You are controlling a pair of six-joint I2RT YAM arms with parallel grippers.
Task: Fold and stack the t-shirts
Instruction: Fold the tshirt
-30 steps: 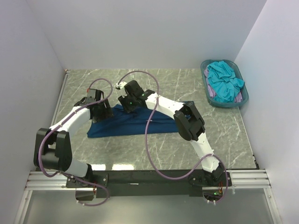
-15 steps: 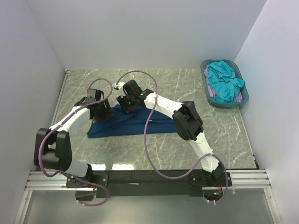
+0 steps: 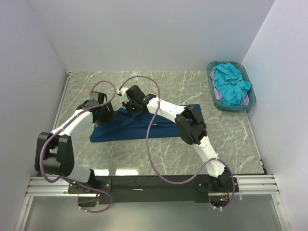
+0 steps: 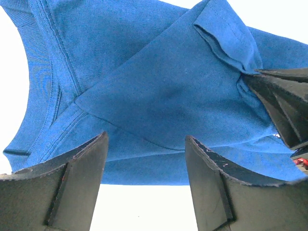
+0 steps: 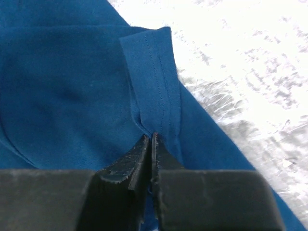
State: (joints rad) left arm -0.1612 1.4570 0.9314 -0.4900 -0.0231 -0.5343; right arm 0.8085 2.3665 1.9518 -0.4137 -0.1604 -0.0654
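Right tool [image 5: 152,137]: closed on the sleeve hem [image 5: 150,82] of the navy t-shirt [image 3: 139,127]; the pinch is thin.
Left tool [image 4: 145,142]: open, holding nothing, just above the shirt beside its collar [image 4: 43,72].
Navy t-shirt: on the desk [image 3: 192,154], left of centre.
Turquoise t-shirt [image 3: 231,84]: in the basket [image 3: 210,83], far right.
Risk, slip: the hem may pull free under tension.
Risk, snag: the open left tool may drag loose cloth and spoil the fold.

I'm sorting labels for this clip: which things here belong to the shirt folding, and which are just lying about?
Part of the job: navy t-shirt, pinched by the right gripper.
Just lying about: turquoise t-shirt and lilac t-shirt, in the teal basket; teal basket; marble table.
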